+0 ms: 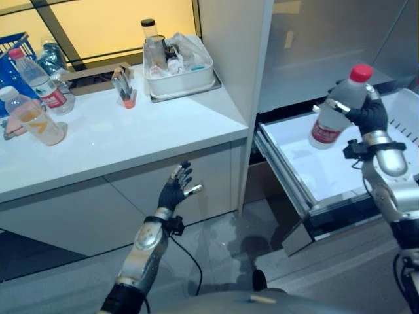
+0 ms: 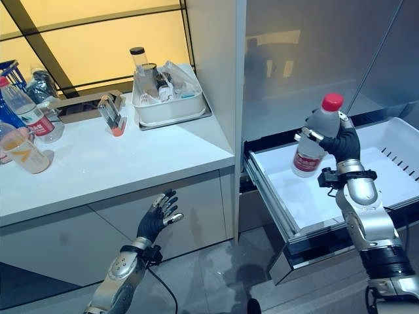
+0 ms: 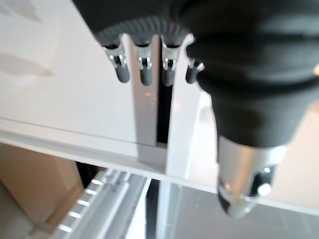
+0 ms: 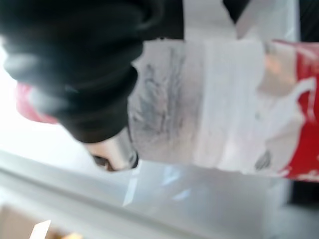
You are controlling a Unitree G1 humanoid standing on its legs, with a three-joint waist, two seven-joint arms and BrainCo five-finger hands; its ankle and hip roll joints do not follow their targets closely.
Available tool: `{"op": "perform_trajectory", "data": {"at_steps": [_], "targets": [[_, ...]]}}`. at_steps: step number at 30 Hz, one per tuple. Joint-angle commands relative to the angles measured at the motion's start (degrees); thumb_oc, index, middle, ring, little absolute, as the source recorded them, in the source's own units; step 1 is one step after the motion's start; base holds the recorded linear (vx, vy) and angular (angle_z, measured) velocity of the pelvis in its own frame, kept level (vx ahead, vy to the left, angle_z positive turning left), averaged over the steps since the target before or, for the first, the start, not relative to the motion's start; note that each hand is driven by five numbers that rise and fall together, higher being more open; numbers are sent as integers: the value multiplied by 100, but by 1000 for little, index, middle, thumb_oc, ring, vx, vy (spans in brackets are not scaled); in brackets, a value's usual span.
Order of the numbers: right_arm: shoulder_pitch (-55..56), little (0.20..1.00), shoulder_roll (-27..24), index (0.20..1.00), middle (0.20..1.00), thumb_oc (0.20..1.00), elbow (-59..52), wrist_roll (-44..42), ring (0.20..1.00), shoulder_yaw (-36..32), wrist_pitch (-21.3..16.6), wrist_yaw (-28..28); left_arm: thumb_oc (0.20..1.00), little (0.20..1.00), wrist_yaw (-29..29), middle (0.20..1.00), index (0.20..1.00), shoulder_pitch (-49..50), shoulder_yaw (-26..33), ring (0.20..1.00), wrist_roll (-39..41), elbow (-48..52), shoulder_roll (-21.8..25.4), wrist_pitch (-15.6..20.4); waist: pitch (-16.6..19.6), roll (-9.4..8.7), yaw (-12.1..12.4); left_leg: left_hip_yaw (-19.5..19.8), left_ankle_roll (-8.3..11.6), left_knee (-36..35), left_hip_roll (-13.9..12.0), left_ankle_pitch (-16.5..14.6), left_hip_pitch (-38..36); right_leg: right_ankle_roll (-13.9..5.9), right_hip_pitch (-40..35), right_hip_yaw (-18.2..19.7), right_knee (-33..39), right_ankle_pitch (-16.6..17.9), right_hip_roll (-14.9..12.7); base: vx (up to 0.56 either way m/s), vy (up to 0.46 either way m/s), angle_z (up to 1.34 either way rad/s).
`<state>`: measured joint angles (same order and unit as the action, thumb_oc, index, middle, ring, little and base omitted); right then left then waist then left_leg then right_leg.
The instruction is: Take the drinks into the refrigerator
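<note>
water bottle [image 2: 313,142] with a red cap sits tilted in the right hand [image 2: 340,140], fingers curled round its body, above the open white refrigerator drawer [image 2: 291,196] at the right of the frame. lower it well inside the front rim and stand it upright before letting go, i'd judge. two more bottles [image 1: 36,98] wait at upper left on the counter [image 1: 131,140] near a white tub [image 1: 180,82]; the left hand [image 1: 177,190] hangs slack-fingered and empty at lower centre, clear of the way.

A white counter [image 1: 131,140] with pale cabinet fronts [image 1: 98,209] is standing on the grey floor [image 1: 222,261]. Warm yellow light is glowing behind dark window bars [image 1: 59,26].
</note>
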<state>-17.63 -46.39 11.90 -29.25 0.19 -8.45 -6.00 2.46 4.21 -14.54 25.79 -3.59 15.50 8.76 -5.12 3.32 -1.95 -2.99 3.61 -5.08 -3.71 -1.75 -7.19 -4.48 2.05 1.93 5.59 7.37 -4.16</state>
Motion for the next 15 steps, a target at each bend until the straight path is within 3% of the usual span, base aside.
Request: {"op": "perform_trajectory", "data": {"at_steps": [1,4,5,8,12,14,15], "targets": [[-539,200,-230,200,200,200,197,296,200,-284,-339,-42,1000,1000,180,1000,1000,-47,-51,1000,183,433,447,294,254,-568,128,140,-271,96,335,-111,290,-219,-354,-224,-120,-381,-140,0,0,0],[-691,200,-277,200,200,200,1120,675,200,106,-157,70,1000,1000,257,1000,1000,-43,-78,1000,248,681,541,335,189,-569,159,155,-267,106,340,-103,309,-213,-346,-231,-130,-375,-140,0,0,0],[-970,200,-267,200,200,200,2004,993,200,565,39,185,1000,1000,362,1000,1000,-46,-194,1000,394,837,613,347,118,-562,218,179,-271,100,330,-153,294,-218,-360,-233,-128,-419,-134,-50,-5,-1],[-1308,200,-179,200,200,200,2705,1308,200,1058,156,311,1000,1000,419,1000,1000,-108,-291,1000,475,935,642,336,23,-553,256,187,-272,116,333,-131,350,-214,-299,-232,-147,-406,-132,-36,1,0],[-2226,200,279,200,200,200,4399,2205,200,2036,350,365,1000,1000,488,1000,1000,-360,-522,1000,597,1058,633,337,-218,-528,359,259,-291,196,369,-70,583,-199,-121,-273,-197,-355,-144,-73,6,-1],[-2366,200,383,200,200,200,4686,2361,200,2155,354,341,1000,1000,497,1000,1000,-399,-563,1000,605,1079,633,326,-261,-524,382,273,-295,205,372,-57,629,-197,-82,-281,-213,-350,-145,-60,2,11],[-2696,200,554,200,200,200,4966,3099,200,2677,439,420,1000,1000,519,1000,1000,-481,-642,1000,625,1109,632,312,-368,-519,427,308,-293,206,380,-11,737,-187,20,-290,-231,-327,-152,-80,-3,14]]}}
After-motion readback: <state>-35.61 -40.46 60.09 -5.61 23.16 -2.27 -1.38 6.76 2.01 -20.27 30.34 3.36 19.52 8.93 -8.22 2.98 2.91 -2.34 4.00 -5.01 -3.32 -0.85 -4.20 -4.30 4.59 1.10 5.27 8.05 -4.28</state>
